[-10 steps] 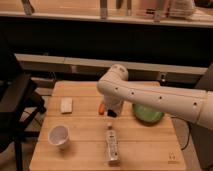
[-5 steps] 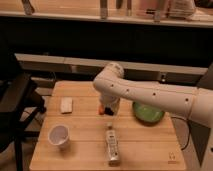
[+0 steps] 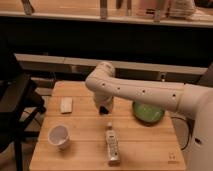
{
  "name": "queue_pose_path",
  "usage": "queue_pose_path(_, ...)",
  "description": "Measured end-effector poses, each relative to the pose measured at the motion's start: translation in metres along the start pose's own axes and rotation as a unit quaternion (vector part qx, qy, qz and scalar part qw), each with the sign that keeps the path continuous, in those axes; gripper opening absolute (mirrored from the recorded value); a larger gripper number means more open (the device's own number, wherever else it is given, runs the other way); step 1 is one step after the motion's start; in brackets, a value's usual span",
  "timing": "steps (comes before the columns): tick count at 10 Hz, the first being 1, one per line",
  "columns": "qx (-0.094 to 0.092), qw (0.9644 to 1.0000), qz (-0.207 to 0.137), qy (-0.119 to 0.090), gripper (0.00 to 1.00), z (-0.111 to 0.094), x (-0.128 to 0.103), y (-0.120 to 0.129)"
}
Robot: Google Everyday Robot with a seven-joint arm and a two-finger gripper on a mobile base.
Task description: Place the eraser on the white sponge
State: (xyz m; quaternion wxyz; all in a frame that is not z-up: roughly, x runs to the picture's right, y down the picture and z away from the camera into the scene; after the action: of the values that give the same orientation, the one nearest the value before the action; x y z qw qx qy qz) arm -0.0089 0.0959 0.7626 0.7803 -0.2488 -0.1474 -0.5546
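Lying flat on the desk's (image 3: 80, 155) left half, the white sponge (image 3: 66, 105) – a small off-white pad – is seen well apart from the gripper (image 3: 104, 109), raised mid-desk. Its grip cannot be told, nor the eraser made out. Contents of the white cup (image 3: 58, 136) and green bowl (image 3: 148, 112) are unclear.

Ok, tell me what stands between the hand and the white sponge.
Nothing visible. The hand is well above the table's middle; the sponge lies toward the picture's left, bare wood between. The cup sits off that line, nearer the camera.
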Motion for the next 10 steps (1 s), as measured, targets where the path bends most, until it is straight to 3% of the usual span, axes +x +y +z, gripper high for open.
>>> queue_pose_path(2,0.002,0.9999,-0.012,0.001,0.01,0.001,0.006,-0.021)
queue_pose_path(8,0.003,0.9992,-0.039,0.0,0.01,0.009,0.017,-0.044)
queue_pose_path(10,0.008,0.9986,-0.052,-0.002,0.01,0.01,0.016,-0.067)
